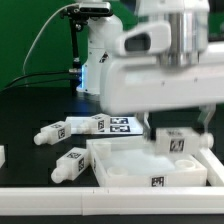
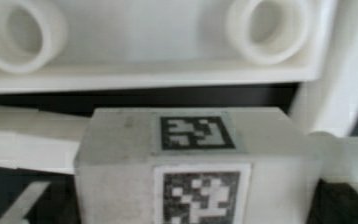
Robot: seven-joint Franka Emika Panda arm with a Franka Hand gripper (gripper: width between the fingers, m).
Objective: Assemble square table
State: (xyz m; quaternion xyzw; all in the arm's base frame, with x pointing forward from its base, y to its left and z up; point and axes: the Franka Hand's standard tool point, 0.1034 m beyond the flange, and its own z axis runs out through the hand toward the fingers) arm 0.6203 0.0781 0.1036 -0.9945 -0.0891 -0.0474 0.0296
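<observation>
While arm hangs low over the table (image 1: 30,110), gripper (image 1: 176,124): jaws spread wide, holding right leg.
right leg (image 1: 180,142): on its side betw. the jaws, tag facing cam, at panel's far edge on exterior view's right. Touching the rim or just behind it, can't tell. Fills wrist view (image 2: 185,160), two tags showing.
panel (image 1: 150,165): flat on table, front centre-right, rim up, tag on near side. Wrist view (image 2: 149,75) shows two round sockets just beyond right leg.
far leg (image 1: 58,131): on its side, exterior view's left, apart from panel.
front leg (image 1: 70,164): on its side, just left of panel.
third leg (image 1: 93,122): beside marker board (image 1: 125,125), behind panel.
</observation>
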